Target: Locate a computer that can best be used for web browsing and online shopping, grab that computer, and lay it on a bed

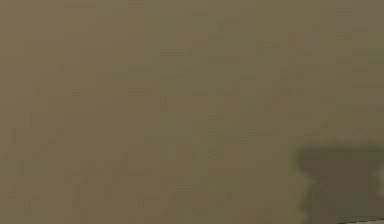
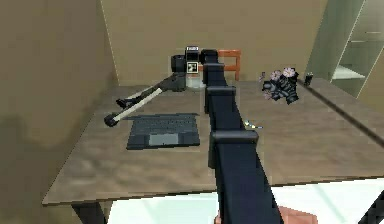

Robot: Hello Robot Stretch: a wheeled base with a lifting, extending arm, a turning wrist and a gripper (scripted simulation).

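In the arm side view a dark flat slab with a keyboard-like top, which looks like a laptop [image 2: 160, 131], lies on the wooden table [image 2: 300, 140], left of the arm. The dark arm bar [image 2: 232, 140] reaches from the bottom edge across the table toward its far side. Two small white marker squares stand at its end, and the gripper [image 2: 178, 68] sits just left of them, above the table's far edge. A grey finger of the gripper reaches down to the left over the table, and I cannot tell whether the gripper holds anything.
A plain olive wall [image 1: 150, 100] stands close in the forward view. In the arm side view an orange chair back [image 2: 231, 58] rises behind the table. A dark bundle [image 2: 282, 86] and a small dark cylinder [image 2: 308, 79] stand at the far right. A pale doorway [image 2: 352, 50] opens beyond.
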